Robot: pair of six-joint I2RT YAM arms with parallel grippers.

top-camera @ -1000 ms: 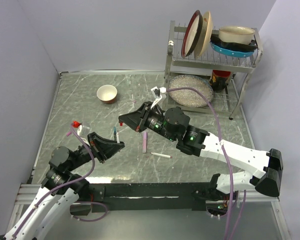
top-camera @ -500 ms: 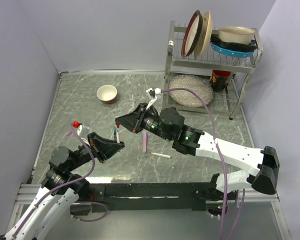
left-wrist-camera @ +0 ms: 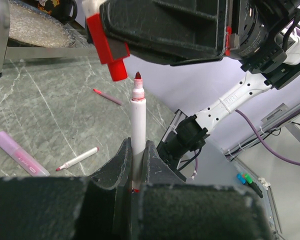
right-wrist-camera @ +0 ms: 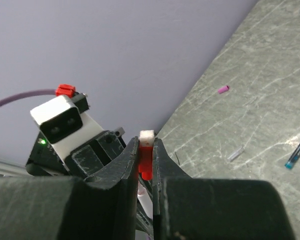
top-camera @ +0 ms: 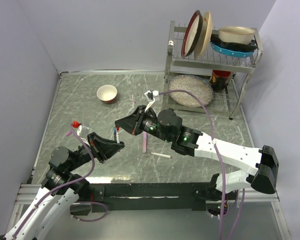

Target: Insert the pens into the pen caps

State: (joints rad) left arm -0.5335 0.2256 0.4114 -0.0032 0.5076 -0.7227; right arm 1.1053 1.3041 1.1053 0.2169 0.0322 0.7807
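My left gripper (left-wrist-camera: pixel 138 145) is shut on a white-barrelled pen (left-wrist-camera: pixel 138 117) that stands upright with its red tip on top. My right gripper (right-wrist-camera: pixel 145 142) is shut on the red pen cap (right-wrist-camera: pixel 145 162), which has a white block at its outer end. In the left wrist view the cap (left-wrist-camera: pixel 117 67) hangs just left of the pen's tip, level with it and not over it. From above, the right gripper (top-camera: pixel 118 122) sits just beyond the left gripper (top-camera: pixel 120 145), with the pen (top-camera: pixel 118 136) between them.
On the table lie a lilac marker (top-camera: pixel 145 141), a white pen (top-camera: pixel 161 155), a teal-tipped dark pen (right-wrist-camera: pixel 297 150) and a small pink cap (right-wrist-camera: pixel 223 89). A bowl (top-camera: pixel 107 93) stands at the back left. A dish rack (top-camera: pixel 210 55) and a glass plate (top-camera: pixel 190 90) stand at the back right.
The right arm has carried the red cap leftwards, closer to the pen in the left gripper. The left arm has stayed put.
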